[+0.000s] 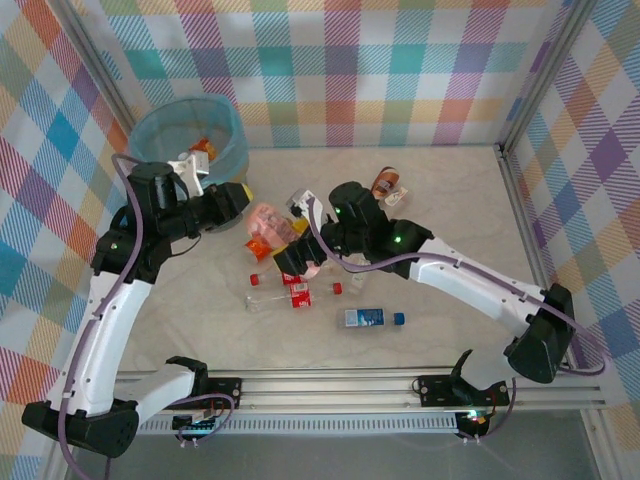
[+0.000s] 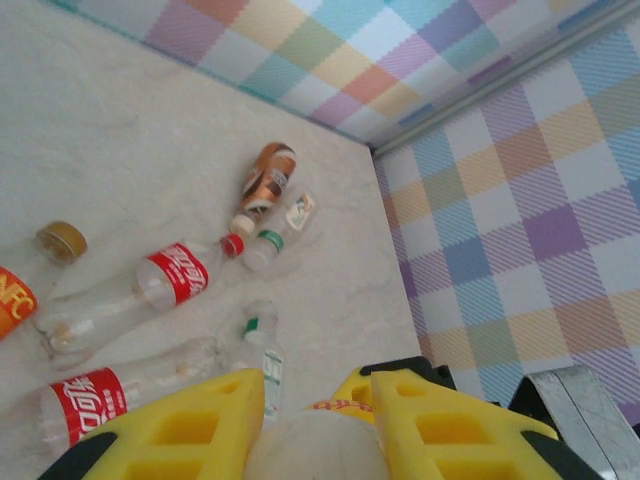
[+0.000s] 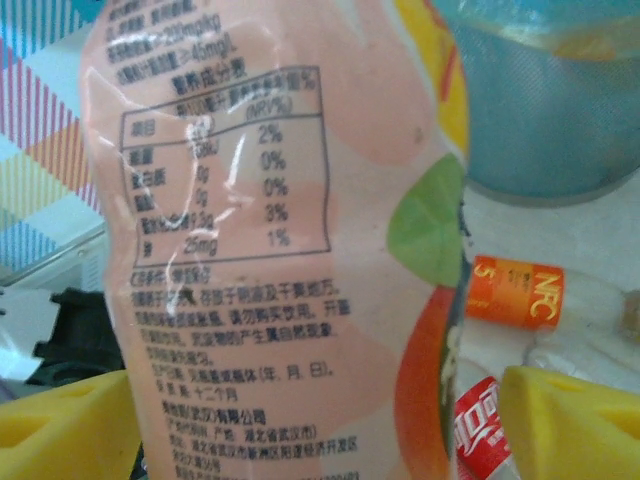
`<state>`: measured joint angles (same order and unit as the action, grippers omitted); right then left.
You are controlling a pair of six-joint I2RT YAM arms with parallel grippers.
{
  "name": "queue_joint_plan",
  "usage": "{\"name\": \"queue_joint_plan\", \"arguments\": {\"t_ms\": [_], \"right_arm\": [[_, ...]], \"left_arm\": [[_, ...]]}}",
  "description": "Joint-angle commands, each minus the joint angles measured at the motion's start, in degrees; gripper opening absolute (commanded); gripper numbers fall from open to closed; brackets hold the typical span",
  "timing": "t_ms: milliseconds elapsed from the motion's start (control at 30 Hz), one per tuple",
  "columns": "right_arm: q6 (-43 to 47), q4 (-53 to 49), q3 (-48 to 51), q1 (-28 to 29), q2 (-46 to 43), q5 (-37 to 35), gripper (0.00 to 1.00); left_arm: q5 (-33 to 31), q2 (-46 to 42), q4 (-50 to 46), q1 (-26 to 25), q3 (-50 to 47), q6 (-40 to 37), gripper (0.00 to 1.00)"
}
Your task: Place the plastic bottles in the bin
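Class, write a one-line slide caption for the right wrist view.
Pink-labelled bottle held in the left gripper, with the bin behind.

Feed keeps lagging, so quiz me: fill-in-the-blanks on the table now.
The left gripper holds a curvy plastic bottle whose label is ___.
The round grey-blue translucent bin stands at the table's far ___ corner.
The small plastic bottle lying nearest the arm bases has a ___ cap.
The left gripper clamps the curvy bottle between ___ fingers.
Missing: pink; left; blue; yellow.

Left gripper point(image 2: 318, 395) clamped, right gripper point(image 3: 315, 420) opening, arms extended.
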<state>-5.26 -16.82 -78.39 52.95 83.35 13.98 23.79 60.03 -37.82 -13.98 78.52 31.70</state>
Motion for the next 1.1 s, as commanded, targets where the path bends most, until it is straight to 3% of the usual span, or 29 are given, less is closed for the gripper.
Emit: {"name": "queue_joint_plan", "arguments": {"t_ms": [0, 200, 367, 633, 767, 933, 1067], "right_arm": [[1.6, -0.8, -7.5, 0.0, 2.2, -2.9, 1.00], [5.2, -4.0, -22.8, -0.1, 9.8, -7.1, 0.99], [5.3, -6.2, -37.2, -0.3, 17.4, -7.8, 1.00], [1.8, -8.1, -55.5, -1.7, 30.2, -7.6, 1.00], [0.4, -8.7, -62.3, -2.6, 35.9, -6.9, 0.99], [-0.8, -8.6, -65.0, -3.0, 39.2, -4.6, 1.00], [-1.9, -8.5, -65.0, -3.0, 40.4, -2.6, 1.00]], "left_arm": [[-7.7, -0.6, -0.7, -0.2, 6.9, -2.2, 0.00], [-16.8, 7.9, -6.0, 0.9, 22.9, -9.2, 0.00], [-19.9, 17.8, -7.3, 4.2, 37.0, -12.6, 0.00], [-16.2, 30.1, -6.5, 11.8, 52.5, -12.7, 0.00], [-17.8, 34.3, -6.7, 15.2, 56.5, -14.6, 0.00], [-16.7, 38.9, -8.8, 20.3, 61.2, -15.6, 0.00], [-10.8, 40.4, -7.2, 26.3, 61.7, -12.5, 0.00]]}}
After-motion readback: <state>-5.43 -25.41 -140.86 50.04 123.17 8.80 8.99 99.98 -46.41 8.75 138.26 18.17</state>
